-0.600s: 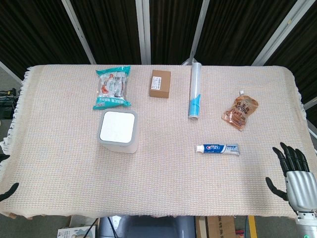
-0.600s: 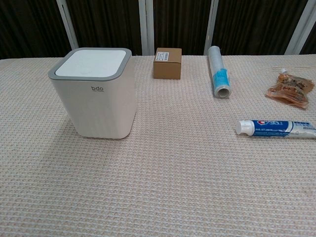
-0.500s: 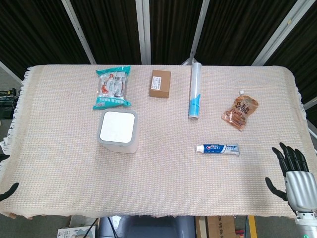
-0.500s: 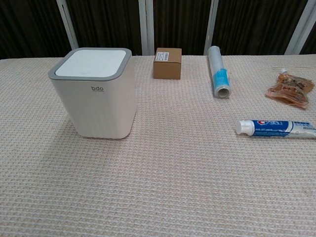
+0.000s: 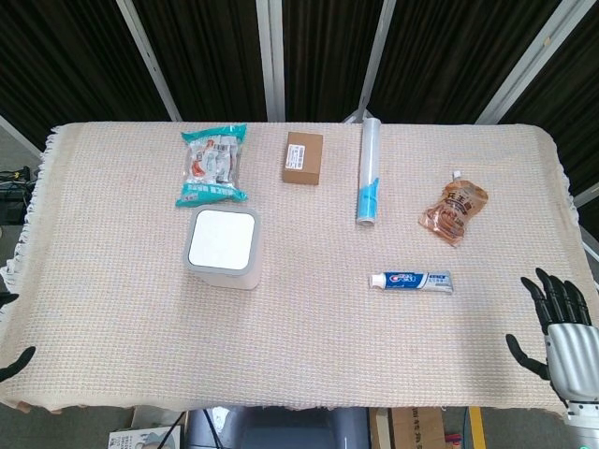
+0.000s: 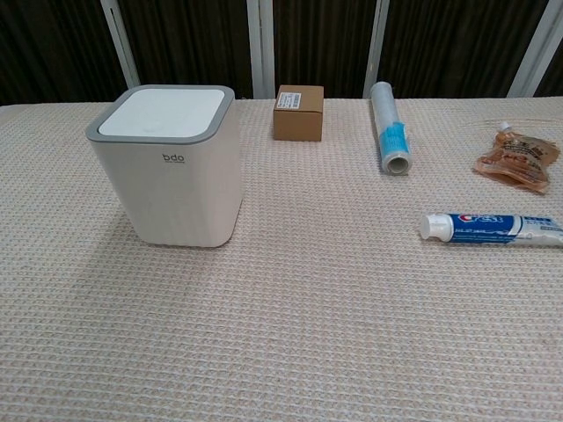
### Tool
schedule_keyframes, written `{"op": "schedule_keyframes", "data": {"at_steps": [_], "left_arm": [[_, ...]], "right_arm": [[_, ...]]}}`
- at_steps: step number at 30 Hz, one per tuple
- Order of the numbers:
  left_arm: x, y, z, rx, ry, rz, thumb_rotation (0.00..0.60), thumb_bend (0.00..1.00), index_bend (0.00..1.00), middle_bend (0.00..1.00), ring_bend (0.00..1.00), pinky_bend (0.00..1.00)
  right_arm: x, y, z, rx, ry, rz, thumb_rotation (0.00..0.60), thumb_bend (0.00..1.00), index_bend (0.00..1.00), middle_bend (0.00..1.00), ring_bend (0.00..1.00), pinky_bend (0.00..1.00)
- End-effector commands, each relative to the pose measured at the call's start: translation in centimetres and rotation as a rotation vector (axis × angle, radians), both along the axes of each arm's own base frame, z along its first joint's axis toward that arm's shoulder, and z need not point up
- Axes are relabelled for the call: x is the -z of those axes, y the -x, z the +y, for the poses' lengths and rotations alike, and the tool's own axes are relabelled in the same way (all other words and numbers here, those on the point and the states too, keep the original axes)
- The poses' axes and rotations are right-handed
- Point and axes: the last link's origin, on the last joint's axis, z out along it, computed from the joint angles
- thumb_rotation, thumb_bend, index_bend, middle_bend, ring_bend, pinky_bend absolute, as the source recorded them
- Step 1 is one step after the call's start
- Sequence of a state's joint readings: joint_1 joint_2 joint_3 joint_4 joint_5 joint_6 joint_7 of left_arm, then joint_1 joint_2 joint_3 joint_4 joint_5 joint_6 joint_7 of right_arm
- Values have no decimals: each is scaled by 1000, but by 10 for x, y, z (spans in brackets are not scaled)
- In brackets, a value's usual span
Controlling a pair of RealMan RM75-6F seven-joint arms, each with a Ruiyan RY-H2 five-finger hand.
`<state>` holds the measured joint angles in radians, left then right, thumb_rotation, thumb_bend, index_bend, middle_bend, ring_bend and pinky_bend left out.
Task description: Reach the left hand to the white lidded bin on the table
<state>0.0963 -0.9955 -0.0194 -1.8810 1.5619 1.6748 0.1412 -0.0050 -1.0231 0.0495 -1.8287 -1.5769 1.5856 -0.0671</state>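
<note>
The white bin [image 5: 223,248] with its grey-rimmed lid stands upright on the left half of the woven cloth, and it looms large in the chest view [image 6: 167,163]. Only dark fingertips of my left hand [image 5: 11,360] show, at the far left edge of the head view by the table's front corner. They are spread apart, hold nothing and lie well left of the bin. My right hand [image 5: 562,332] hovers off the front right corner with its fingers spread and empty. Neither hand appears in the chest view.
Along the back lie a teal snack bag [image 5: 211,166], a brown box [image 5: 303,157], and a film roll [image 5: 369,172]. An orange pouch [image 5: 454,210] and a toothpaste tube [image 5: 411,281] lie on the right side. Dark panels stand behind the table.
My right hand has slid slightly down and right, toward the frame's corner. The left fingertips and the bin have not moved.
</note>
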Motion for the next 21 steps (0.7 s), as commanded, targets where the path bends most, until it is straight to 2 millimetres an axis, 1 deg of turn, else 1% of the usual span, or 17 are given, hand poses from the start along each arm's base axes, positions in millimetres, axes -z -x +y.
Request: {"op": "schedule_keyframes", "data": {"at_steps": [1,5,7,10,12,13,14,16,17,18,20,21], "left_arm": [[1,-1,1,5,2,-3,600,274,245,226,82,92],[1,0,1,-1,14,-3,600,275,234,235,93,96],[1,2,2,-14,23,-6,600,276,229,253,121,115],[0,1,9,3,15,-4,600,283,227,308,194,189],[1,-1,16,41,10,-2,600,291,226,370,269,259],[3,-2,20,59,15,0,600,297,226,423,327,311],[4,-4,25,83,26,6,600,308,226,481,387,366],[6,-9,38,125,57,16,600,338,226,566,467,448],[7,-15,49,155,80,13,600,364,226,608,510,492],[7,-18,56,167,93,9,600,382,226,636,541,520],[8,-30,75,204,120,4,600,460,225,720,647,601],[8,-35,83,223,129,10,600,481,225,738,668,616]], "right_arm": [[0,0,0,0,-6,3,600,303,117,13,23,61],[-1,-1,1,-7,0,-4,600,303,117,13,23,61],[-3,-1,1,-5,3,-5,600,304,117,13,23,61],[-3,0,1,-3,6,-8,600,303,117,13,23,61],[-3,1,0,0,5,-7,600,303,117,13,23,61],[-3,1,0,2,4,-7,600,304,117,13,23,61],[-3,2,-1,6,3,-7,600,303,117,13,23,61],[-2,3,-2,11,-1,-5,600,303,117,13,23,61],[-2,3,-2,13,-3,-5,600,303,117,13,23,61],[-1,3,-2,14,-4,-5,600,303,117,13,23,61],[1,2,-3,11,-8,-3,600,303,117,13,23,61],[2,1,-4,9,-9,-1,600,303,117,13,23,61]]}}
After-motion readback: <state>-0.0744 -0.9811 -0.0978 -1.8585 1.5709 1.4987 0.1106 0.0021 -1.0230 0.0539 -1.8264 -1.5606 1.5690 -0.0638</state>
